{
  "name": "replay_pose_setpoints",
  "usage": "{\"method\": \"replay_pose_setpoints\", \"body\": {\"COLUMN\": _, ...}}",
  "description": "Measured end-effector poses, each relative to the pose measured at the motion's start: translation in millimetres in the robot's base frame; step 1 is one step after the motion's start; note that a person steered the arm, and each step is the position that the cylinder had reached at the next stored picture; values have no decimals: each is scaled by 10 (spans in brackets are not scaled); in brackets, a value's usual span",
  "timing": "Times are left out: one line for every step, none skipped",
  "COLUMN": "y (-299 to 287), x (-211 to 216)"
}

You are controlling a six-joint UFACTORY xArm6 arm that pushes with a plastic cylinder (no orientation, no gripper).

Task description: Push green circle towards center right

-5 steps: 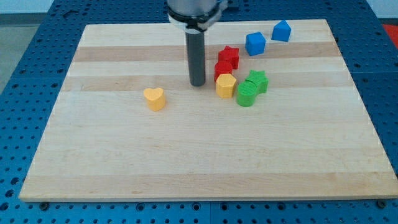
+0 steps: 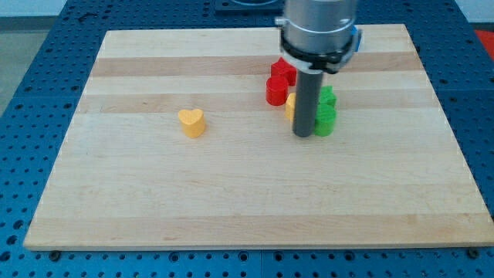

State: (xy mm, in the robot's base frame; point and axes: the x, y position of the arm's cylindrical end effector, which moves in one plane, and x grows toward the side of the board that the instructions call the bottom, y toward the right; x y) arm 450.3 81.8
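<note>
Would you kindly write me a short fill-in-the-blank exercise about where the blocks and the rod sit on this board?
1. My tip sits just to the view's ____ of the green circle.
2. The block alone at the view's left is a yellow ____.
3. The two red blocks lie toward the view's ____ from my tip.

Missing words: left; heart; top
</note>
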Motion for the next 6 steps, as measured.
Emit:
{"method": "replay_pose_setpoints", "body": {"y": 367, "x": 0}}
{"method": "replay_pose_setpoints", "body": {"y": 556, "x": -12}}
{"method": "replay_pose_setpoints", "body": {"y": 548, "x": -186}}
{"method": "replay_pose_setpoints", "body": {"y": 394, "x": -262}}
{"method": "replay_pose_setpoints", "body": {"y": 202, "x": -334}}
{"method": "replay_pose_setpoints", "body": {"y": 23, "x": -373}}
